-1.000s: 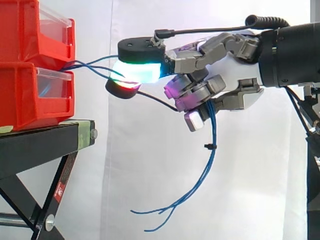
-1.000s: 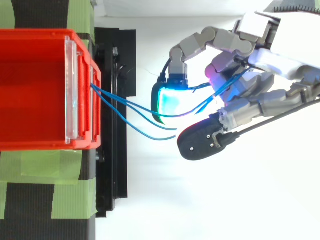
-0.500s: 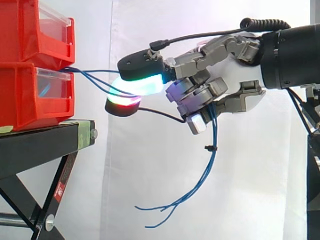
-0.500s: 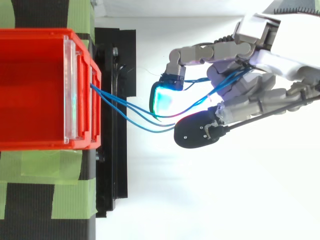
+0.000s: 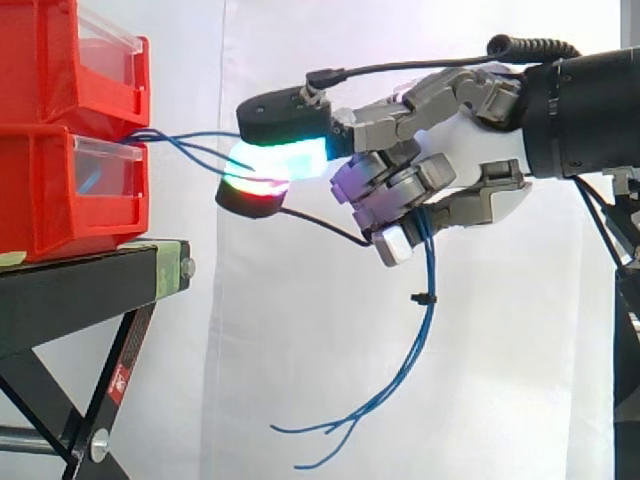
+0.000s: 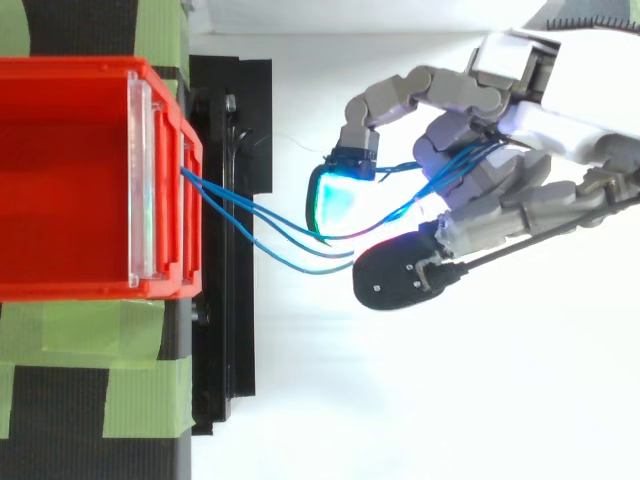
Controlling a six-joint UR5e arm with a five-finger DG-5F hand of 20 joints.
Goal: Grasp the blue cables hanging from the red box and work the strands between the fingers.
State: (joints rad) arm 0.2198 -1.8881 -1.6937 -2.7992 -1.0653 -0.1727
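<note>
Beside the red box (image 5: 70, 130), the hand (image 5: 440, 150) curls closed around the blue cables (image 6: 260, 225).

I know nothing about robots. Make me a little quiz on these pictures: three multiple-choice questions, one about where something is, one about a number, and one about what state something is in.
1. Where do the blue cables start?
A) at the front of the red bins
B) on the floor
C) at the top of the curtain

2. How many bins are stacked in the side view?
A) one
B) two
C) four

3. What is the hand doing?
A) hanging open, away from the cables
B) curled round the cables
C) making a fist that holds nothing

Answers:
1 A: the strands run out from between the bins and across to the hand.
2 B: one bin sits on top of the other on the black stand.
3 B: the fingers curl round the strands, and the loose ends dangle below.
</note>
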